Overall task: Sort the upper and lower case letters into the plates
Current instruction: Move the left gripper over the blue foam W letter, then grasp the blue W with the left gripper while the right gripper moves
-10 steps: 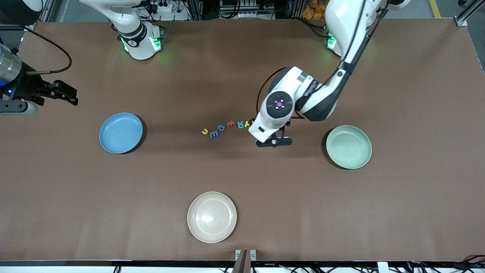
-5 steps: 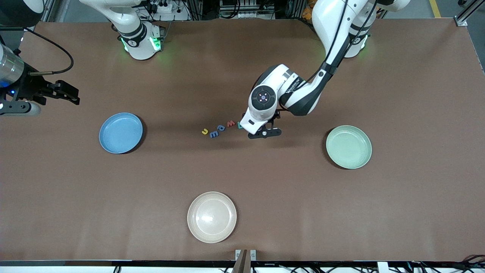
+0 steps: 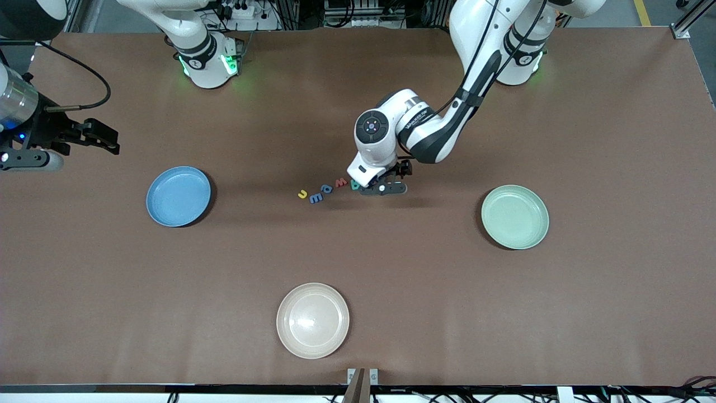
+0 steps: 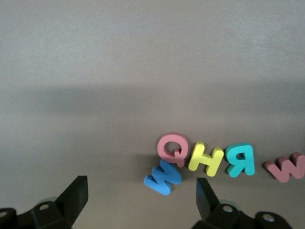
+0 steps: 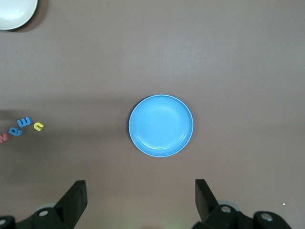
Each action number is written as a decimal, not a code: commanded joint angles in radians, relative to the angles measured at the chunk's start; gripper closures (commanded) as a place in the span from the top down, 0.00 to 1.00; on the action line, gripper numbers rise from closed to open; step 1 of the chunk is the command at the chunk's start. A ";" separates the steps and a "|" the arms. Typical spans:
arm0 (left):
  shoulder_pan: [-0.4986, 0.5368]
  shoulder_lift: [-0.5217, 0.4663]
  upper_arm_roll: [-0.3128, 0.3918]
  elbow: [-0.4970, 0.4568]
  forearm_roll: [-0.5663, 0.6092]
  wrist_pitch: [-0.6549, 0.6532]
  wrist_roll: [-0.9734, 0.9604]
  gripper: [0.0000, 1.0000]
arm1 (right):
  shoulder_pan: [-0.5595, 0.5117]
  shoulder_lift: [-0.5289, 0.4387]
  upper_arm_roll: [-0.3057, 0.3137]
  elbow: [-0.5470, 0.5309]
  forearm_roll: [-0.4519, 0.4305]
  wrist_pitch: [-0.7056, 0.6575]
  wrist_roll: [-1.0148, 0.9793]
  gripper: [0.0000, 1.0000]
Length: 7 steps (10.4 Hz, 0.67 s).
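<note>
Left pincer (image 3: pixel 382 188) over letters (image 4: pixel 206 159) row, end-to-end.

The work surface was a table (image 3: pixel 587 313) covered edge to edge in a matte brown sheet, flat and unmarked. Lighting came from overhead and was diffuse, casting soft shadows on the covering. A cream-beige plate (image 3: pixel 312 320) stood at the edge nearest the front camera. Along the table's top edge in the front view, aluminium framing (image 3: pixel 691 19), a power strip (image 3: pixel 238 10) and loose cabling were noted.
</note>
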 commanded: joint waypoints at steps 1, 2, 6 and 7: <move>0.002 -0.008 -0.006 -0.033 0.023 0.071 0.021 1.00 | 0.001 0.001 0.001 0.002 0.011 -0.007 -0.021 1.00; 0.002 -0.012 -0.013 -0.052 0.018 0.084 0.021 1.00 | 0.001 0.001 0.001 0.002 0.013 -0.007 -0.026 1.00; 0.013 -0.032 -0.021 -0.152 0.018 0.213 0.021 1.00 | 0.013 0.020 0.001 0.005 0.016 0.004 -0.025 1.00; 0.013 -0.031 -0.021 -0.152 0.017 0.213 0.021 1.00 | 0.036 0.037 0.001 0.006 0.017 0.012 -0.016 1.00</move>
